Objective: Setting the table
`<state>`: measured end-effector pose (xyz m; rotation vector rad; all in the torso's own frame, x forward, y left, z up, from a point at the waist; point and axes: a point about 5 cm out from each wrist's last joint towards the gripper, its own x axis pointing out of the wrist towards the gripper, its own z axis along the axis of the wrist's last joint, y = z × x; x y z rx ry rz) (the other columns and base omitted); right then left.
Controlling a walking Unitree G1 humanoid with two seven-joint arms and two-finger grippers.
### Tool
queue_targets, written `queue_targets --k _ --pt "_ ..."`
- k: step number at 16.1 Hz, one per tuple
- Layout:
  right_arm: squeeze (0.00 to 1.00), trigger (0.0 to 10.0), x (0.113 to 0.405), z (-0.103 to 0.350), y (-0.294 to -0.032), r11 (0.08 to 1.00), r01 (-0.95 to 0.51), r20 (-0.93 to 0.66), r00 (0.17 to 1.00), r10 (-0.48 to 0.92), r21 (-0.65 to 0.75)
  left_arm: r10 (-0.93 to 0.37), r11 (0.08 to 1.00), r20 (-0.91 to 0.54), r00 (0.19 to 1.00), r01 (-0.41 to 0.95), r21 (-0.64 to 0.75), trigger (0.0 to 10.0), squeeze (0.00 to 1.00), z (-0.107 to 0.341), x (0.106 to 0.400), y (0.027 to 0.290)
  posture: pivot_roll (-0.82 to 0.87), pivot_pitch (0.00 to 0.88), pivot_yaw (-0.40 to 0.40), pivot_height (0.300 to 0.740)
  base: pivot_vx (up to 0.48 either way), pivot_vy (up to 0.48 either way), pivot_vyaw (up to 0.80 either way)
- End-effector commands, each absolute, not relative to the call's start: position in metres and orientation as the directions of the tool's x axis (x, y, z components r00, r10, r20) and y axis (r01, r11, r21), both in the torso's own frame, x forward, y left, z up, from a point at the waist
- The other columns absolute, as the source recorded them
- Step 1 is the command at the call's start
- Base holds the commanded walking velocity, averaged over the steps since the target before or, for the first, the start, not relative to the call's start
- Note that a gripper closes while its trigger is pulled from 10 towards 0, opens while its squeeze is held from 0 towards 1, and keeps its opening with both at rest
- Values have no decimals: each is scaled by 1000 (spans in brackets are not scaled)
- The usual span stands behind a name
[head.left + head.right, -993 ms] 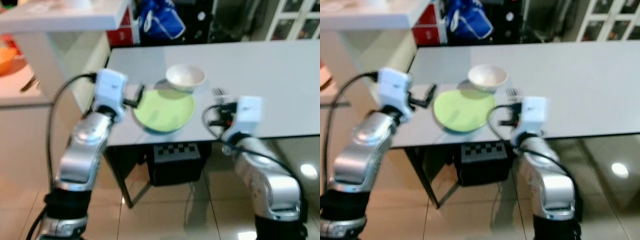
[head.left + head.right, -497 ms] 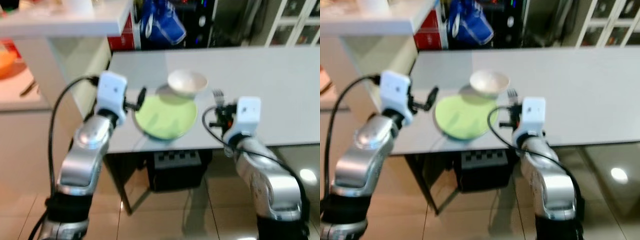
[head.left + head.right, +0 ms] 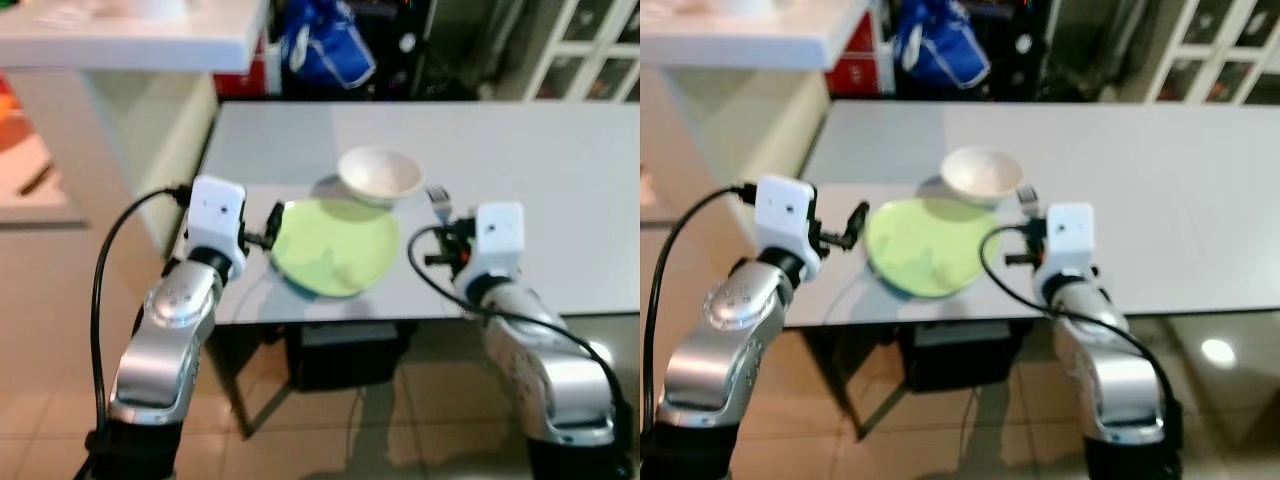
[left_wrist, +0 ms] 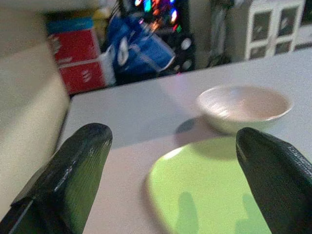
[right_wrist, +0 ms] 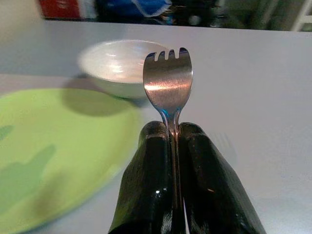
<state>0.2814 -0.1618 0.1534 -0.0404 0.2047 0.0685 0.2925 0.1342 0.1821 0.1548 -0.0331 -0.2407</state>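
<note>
Here, fork point(image 5: 168, 83) in right end effector point(image 5: 171, 146), beside plate point(image 3: 335, 247).

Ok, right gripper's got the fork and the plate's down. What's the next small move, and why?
Probably lower the right gripper and lay the fork on the bare table just right of the plate. The fork is pinched nearly level beside the plate's right edge, near the bowl, and the left gripper is open at the plate's other side.

Green plate point(image 3: 335, 247) flat at frame centre; white bowl point(image 3: 379, 174) upright just above it; fork point(image 5: 168, 87) gripped, tines forward.
</note>
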Motion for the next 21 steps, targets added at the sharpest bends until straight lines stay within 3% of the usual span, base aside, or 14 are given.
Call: queue_targets --k 1,6,10,21 --pt "0 10000 284 154 -168 998 -54 -190 981 46 -34 -256 954 26 966 248 171 10000 0 186 291 127 -45 0 -32 740 368 0 0" --pt "0 10000 277 144 -174 997 -45 -207 978 33 -55 -251 953 0 968 247 174 10000 0 175 283 126 -64 0 -33 740 367 0 0" --pt "0 10000 275 132 -196 995 12 -232 972 -33 -95 -289 939 -9 957 286 193 10000 0 175 284 118 -64 0 1 740 365 0 0" --pt "0 10000 289 140 -240 979 42 -225 971 -88 -201 -432 872 -56 900 433 228 10000 0 161 269 103 -75 0 -20 740 0 0 0"
